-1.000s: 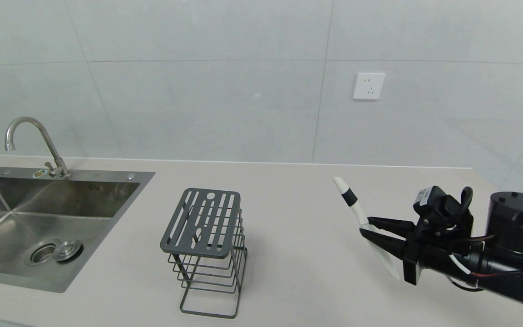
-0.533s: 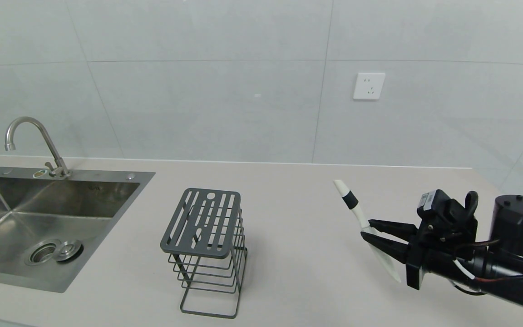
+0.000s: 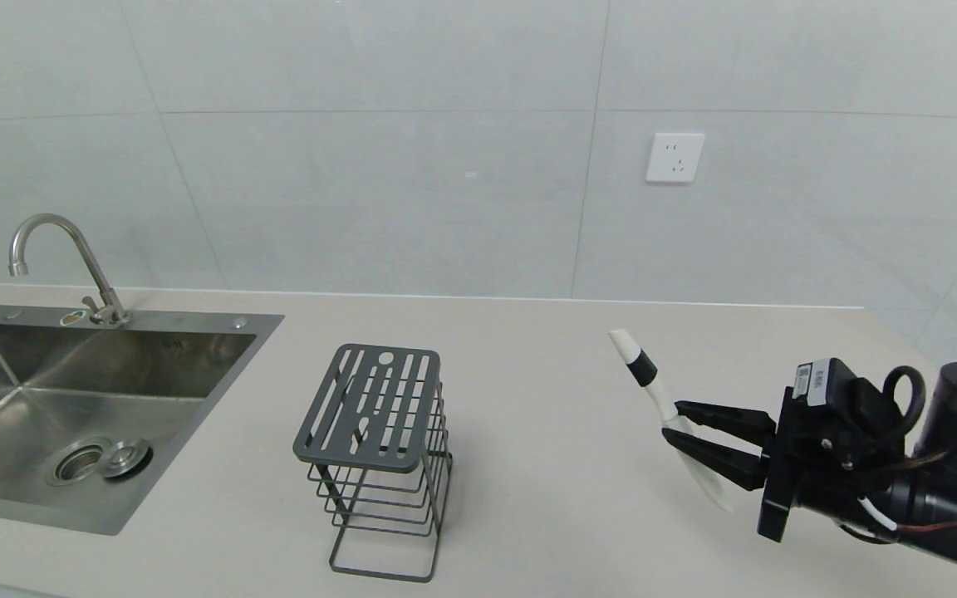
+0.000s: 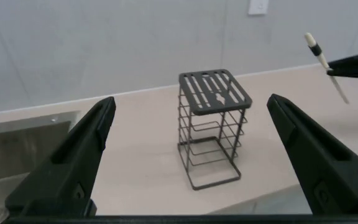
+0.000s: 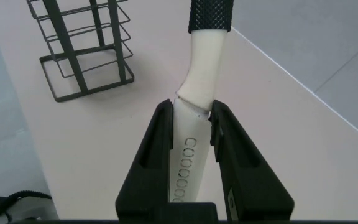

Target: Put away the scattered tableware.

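A white knife (image 3: 663, 407) with a black band on its handle hangs over the right part of the counter, handle tilted up and back, blade slanting down toward the front. My right gripper (image 3: 676, 424) is shut on the knife (image 5: 196, 137) where the handle meets the blade. A dark wire rack (image 3: 372, 457) with a slotted top plate stands at the middle of the counter, well left of the knife. In the left wrist view the left gripper (image 4: 191, 155) is open, its fingers (image 4: 73, 165) wide apart, with the rack (image 4: 211, 127) beyond them.
A steel sink (image 3: 5, 448) with a curved faucet (image 3: 63, 262) is set into the counter at the left. A white wall socket (image 3: 674, 157) sits on the tiled wall behind. Bare counter (image 3: 545, 440) lies between the rack and the knife.
My right arm has drawn back to the right with the knife. The rack and sink have not moved.
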You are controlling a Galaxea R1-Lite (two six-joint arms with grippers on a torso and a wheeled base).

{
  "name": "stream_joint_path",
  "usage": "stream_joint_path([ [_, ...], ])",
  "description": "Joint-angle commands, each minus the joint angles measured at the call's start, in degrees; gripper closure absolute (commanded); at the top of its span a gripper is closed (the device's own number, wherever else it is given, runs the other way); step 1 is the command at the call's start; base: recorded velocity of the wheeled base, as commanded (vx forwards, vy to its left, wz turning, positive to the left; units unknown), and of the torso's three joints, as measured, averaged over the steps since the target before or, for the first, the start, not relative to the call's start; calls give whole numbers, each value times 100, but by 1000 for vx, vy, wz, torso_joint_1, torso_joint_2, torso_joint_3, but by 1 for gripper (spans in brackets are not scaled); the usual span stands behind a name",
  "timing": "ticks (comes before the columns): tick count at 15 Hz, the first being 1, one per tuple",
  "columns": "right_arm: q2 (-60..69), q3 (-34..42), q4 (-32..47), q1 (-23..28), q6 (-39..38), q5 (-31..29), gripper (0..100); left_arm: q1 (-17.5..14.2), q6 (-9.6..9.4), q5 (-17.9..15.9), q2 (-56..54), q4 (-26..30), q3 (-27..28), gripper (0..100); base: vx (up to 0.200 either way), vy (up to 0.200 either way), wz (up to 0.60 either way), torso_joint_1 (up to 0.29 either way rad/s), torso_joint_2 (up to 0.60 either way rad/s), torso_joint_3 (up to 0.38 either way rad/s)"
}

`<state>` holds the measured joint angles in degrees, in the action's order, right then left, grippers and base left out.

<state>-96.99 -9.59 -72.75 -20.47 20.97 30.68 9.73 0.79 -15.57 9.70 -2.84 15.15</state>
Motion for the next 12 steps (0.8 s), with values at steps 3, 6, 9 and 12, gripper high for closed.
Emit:
stream_joint_path([
  [3, 4, 98, -134, -10, 21, 96, 100, 583, -97, -8, 1069, -41, 163, 0, 0, 0, 0, 0, 0, 0],
  [6, 92, 283, -151, -115, 109, 184, 100, 750, -396, -8, 1939, -59, 357, 0, 0, 0, 0, 0, 0, 0],
  [9, 189, 318, -222, -247, 109, 201, 100, 873, -756, -8, 2475, -50, 594, 0, 0, 0, 0, 0, 0, 0],
  [12, 207, 388, -222, -256, 109, 201, 100, 890, -800, -113, 2897, -68, 743, 0, 0, 0, 0, 0, 0, 0],
])
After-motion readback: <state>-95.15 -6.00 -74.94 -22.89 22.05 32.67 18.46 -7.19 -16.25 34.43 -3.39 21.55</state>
